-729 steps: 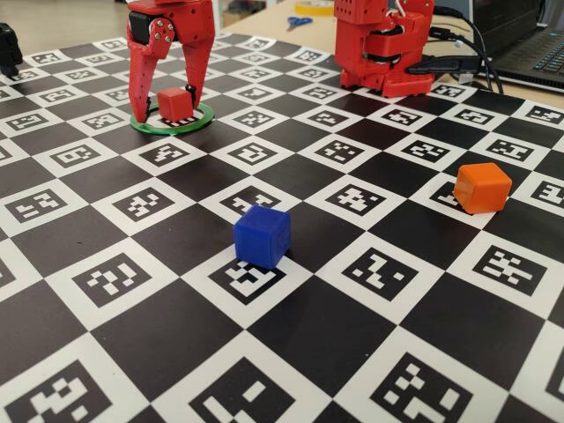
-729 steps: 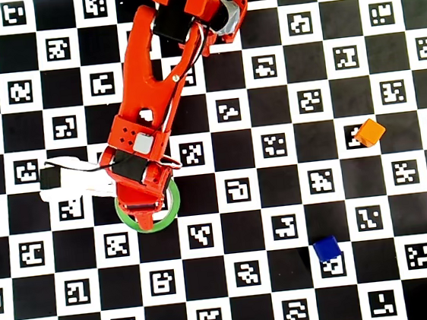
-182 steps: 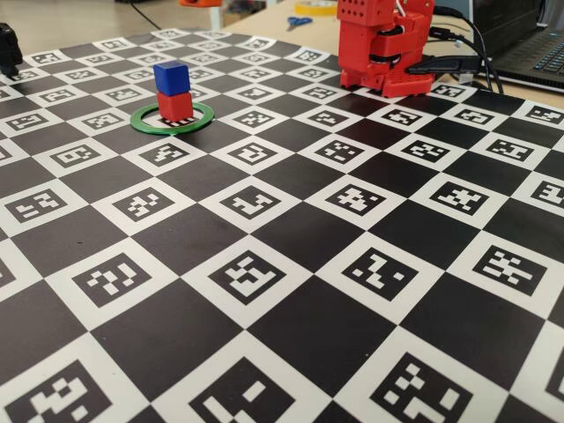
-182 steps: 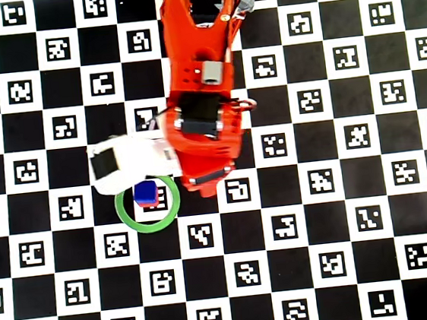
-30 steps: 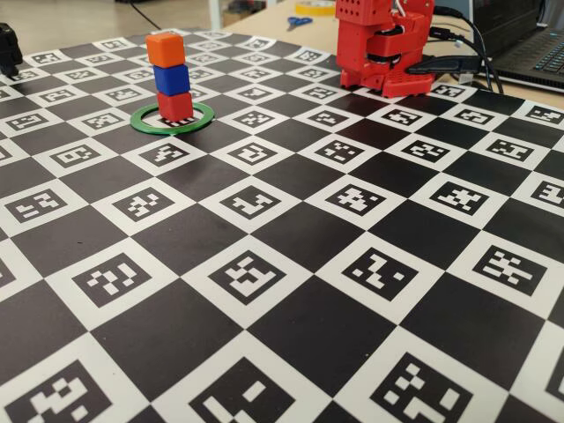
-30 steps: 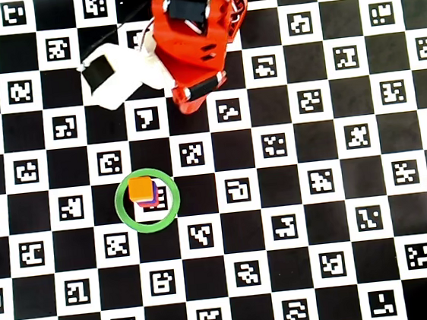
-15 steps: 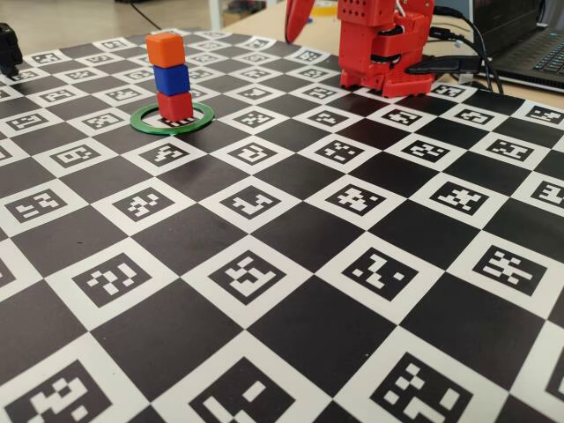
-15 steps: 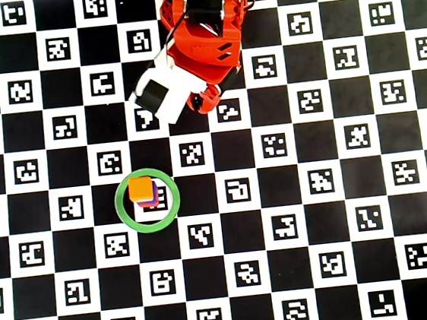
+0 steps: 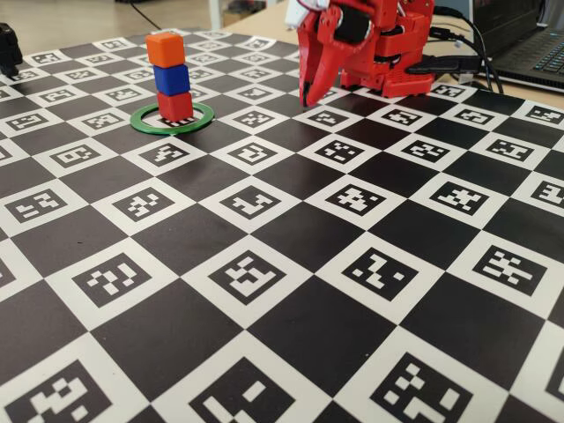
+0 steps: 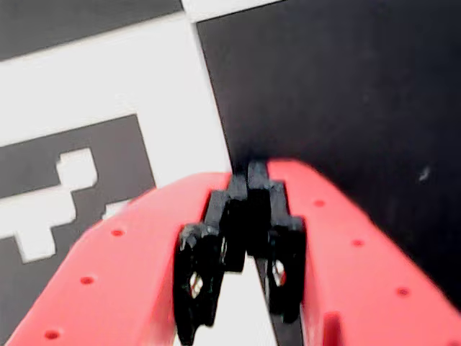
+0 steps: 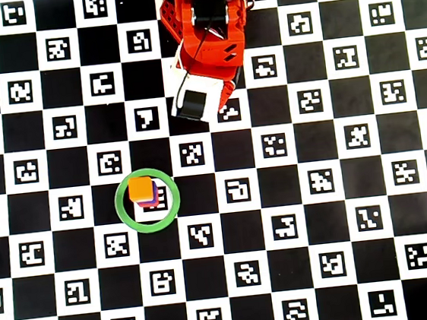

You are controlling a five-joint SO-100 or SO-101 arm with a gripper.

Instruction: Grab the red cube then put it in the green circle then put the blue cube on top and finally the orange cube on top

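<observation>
Red cube (image 9: 175, 107) sits inside the green circle (image 9: 204, 118) at upper left of the fixed view, blue cube (image 9: 172, 79) and orange cube (image 9: 165, 48) stacked on it, while my jaws, pressed together and empty, hang well apart at upper centre.

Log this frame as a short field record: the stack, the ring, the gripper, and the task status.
stack: small matte orange cube on small deep-blue cube on small red cube, upright
ring: thin flat green circle around the stack's base
gripper: red two-finger gripper shut and empty, tips down near the arm's base, apart from the stack
surface: black-and-white marker-patterned board
status: stacking looks complete
</observation>
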